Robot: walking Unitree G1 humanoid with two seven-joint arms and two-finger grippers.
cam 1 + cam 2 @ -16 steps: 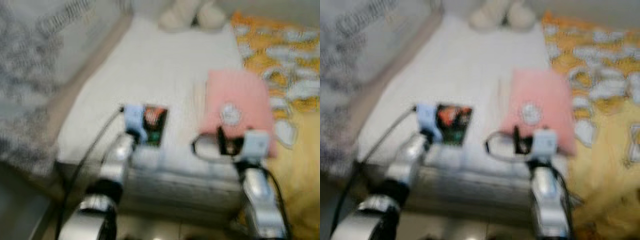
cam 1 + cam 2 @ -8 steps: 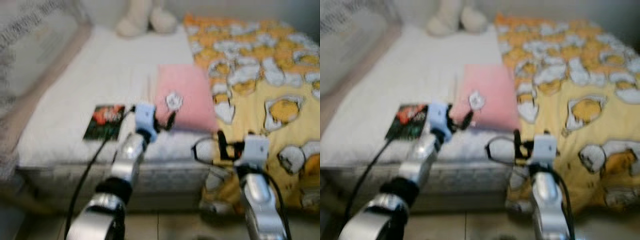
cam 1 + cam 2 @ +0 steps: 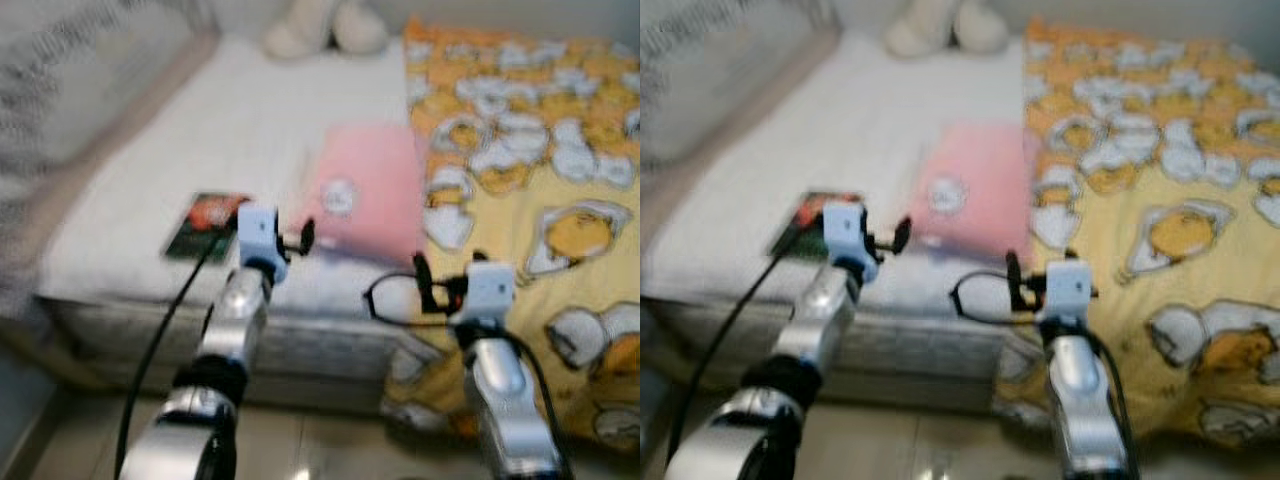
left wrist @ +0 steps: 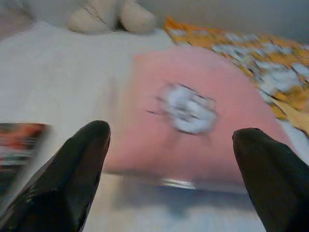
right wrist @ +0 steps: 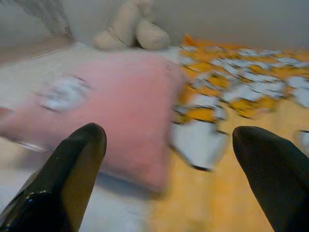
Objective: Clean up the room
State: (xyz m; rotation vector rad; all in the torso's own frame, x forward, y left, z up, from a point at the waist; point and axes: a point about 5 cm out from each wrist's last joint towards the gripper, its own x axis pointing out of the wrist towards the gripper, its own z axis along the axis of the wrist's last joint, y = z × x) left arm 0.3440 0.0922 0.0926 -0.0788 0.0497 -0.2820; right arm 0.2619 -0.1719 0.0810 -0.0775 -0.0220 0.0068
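Here, a pink pillow (image 3: 368, 195) with a white round patch lies on the bed (image 3: 250, 130), near its front edge, at the line where the white sheet meets a yellow patterned blanket (image 3: 540, 180). The blanket covers the bed's right part and hangs over the front edge. A dark booklet with a red picture (image 3: 203, 225) lies flat on the sheet near the front left corner, apart from the pillow. A cream plush toy (image 3: 325, 25) sits at the far edge of the bed. The left gripper (image 3: 300, 238) hovers over the front edge, just before the pillow, fingers (image 4: 67, 179) spread wide and empty. The right gripper (image 3: 420, 285) hangs before the front edge where the blanket drapes down, fingers (image 5: 67, 179) likewise wide apart and holding nothing. Both head views are blurred.
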